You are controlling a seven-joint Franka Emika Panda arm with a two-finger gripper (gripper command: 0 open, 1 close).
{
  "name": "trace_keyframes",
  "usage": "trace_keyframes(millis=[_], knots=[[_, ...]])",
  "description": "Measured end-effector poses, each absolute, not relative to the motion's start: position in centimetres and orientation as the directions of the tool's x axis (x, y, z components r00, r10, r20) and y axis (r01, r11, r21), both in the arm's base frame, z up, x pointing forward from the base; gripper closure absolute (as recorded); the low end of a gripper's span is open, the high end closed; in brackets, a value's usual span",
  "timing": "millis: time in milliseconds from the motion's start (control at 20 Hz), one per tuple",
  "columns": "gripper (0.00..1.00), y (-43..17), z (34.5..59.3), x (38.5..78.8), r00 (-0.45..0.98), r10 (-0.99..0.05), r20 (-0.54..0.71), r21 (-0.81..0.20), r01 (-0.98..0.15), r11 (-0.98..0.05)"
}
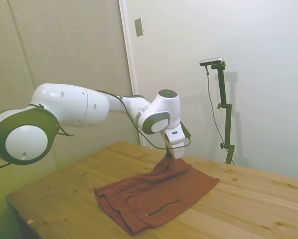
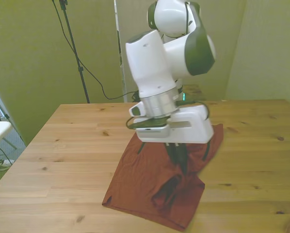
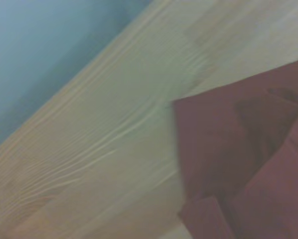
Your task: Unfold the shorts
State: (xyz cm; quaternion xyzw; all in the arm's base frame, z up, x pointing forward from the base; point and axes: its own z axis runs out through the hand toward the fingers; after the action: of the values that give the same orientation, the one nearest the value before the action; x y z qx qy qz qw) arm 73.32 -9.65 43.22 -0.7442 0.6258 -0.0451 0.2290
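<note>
The shorts [image 1: 156,199] lie rumpled mid-table [image 1: 258,204], one layer tented up to my end effector [image 1: 170,155], which I judge pinches that fold; I read this as mid-unfold; next I should carry the fold clear toward the table's edge, then release.

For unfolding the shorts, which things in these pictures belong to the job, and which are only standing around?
Belongs to the job:
- the shorts, one part pinched and raised
- the tool, closed on the cloth
- the wooden table under them

Only standing around:
- the camera stand with its cable, behind the table
- the wall plate
</note>
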Motion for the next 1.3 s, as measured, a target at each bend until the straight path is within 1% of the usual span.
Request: trace_keyframes(millis=[100,350,550,600,750,850,1200,1300], knots=[[1.00,-7.5,43.2,74.4,0.240,-0.942,-0.234,-0.414,-0.901,-0.127],[1.00,-3.5,41.9,77.7,0.300,-0.922,-0.245,-0.451,-0.877,-0.165],[1.00,0.5,40.0,79.6,0.348,-0.900,-0.264,-0.459,-0.866,-0.200],[0.00,1.4,39.4,79.9,0.357,-0.895,-0.267,-0.456,-0.865,-0.209],[0.00,3.3,38.3,80.3,0.378,-0.885,-0.272,-0.452,-0.862,-0.229],[0.00,3.5,38.2,80.3,0.381,-0.883,-0.274,-0.451,-0.862,-0.232],[0.00,3.1,39.4,80.3,0.383,-0.883,-0.271,-0.461,-0.857,-0.230],[0.00,2.8,40.0,80.1,0.383,-0.890,-0.247,-0.459,-0.855,-0.241]])
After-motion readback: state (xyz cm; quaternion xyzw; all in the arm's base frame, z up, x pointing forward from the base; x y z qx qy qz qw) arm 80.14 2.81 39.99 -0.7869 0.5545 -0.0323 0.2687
